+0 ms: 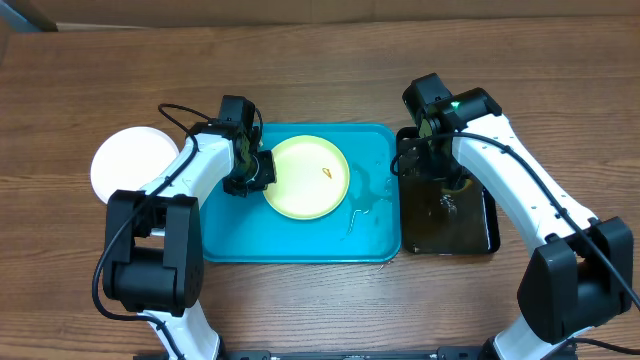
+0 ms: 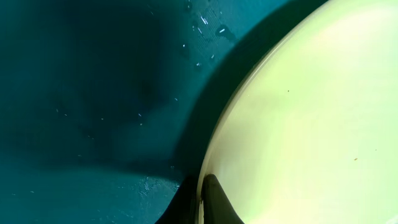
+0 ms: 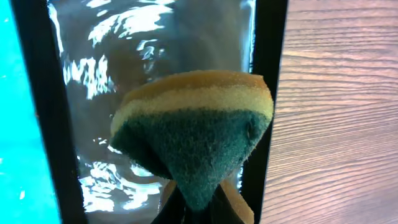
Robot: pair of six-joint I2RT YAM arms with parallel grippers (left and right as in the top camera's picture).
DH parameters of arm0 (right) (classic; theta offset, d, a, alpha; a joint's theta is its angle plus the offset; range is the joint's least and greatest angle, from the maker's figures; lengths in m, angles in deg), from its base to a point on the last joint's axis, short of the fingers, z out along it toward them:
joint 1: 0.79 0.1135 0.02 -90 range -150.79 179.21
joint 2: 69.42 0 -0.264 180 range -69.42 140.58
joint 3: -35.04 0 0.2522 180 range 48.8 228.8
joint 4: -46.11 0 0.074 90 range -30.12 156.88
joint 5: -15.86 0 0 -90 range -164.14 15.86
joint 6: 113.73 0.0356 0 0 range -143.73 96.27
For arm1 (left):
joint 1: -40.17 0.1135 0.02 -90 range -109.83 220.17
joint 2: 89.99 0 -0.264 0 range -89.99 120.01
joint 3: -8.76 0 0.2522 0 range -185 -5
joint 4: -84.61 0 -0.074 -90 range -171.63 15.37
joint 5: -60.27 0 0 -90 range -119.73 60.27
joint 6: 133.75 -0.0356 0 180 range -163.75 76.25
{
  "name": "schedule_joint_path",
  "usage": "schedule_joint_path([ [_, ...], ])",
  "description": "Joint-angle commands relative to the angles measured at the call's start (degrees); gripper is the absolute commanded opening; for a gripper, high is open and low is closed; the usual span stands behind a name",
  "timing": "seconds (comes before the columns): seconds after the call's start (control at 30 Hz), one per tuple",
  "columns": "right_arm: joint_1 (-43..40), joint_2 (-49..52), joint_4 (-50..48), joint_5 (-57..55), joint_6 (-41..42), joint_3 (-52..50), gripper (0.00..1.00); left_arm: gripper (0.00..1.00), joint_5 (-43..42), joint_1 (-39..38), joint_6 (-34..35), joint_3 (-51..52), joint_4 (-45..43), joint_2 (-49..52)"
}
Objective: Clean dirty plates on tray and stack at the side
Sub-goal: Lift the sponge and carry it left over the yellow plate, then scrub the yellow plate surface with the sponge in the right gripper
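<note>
A pale yellow-green plate (image 1: 308, 177) with a small orange speck lies on the turquoise tray (image 1: 375, 235). My left gripper (image 1: 262, 172) is shut on its left rim; the left wrist view shows the fingers (image 2: 202, 202) pinching the rim of the plate (image 2: 311, 124) above the tray (image 2: 93, 93). A white plate (image 1: 130, 163) lies on the table left of the tray. My right gripper (image 1: 432, 152) is shut on a yellow and green sponge (image 3: 196, 134) above the black tray of water (image 3: 155, 50). A third plate is not in view.
The black tray (image 1: 445, 235) stands right of the turquoise tray, touching it. Water drops lie on the turquoise tray's right part (image 1: 365, 205). Bare wooden table (image 1: 320, 60) lies all round.
</note>
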Motion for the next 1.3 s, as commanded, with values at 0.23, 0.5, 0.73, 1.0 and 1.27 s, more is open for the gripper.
schedule_joint_path([
  [0.23,0.28,-1.01,-8.92,27.34,0.57,1.38,0.04,0.04,-0.28,-0.55,-1.14,1.40,1.95,1.70],
  [0.5,8.22,-0.76,-17.73,25.97,0.76,1.25,0.04,0.04,-0.26,-0.55,-1.14,1.40,2.08,1.70],
  [0.73,17.94,1.27,-25.90,9.18,0.98,0.61,0.04,0.04,-0.24,-0.55,-1.14,1.40,2.08,1.70],
  [1.0,22.80,6.32,-31.39,-4.44,0.68,0.61,0.04,0.04,-0.24,-0.55,-1.14,1.40,2.08,1.70],
  [1.27,22.77,13.38,-33.20,-4.44,0.48,0.61,0.04,0.04,-0.24,-0.55,-1.14,1.40,2.08,1.70],
])
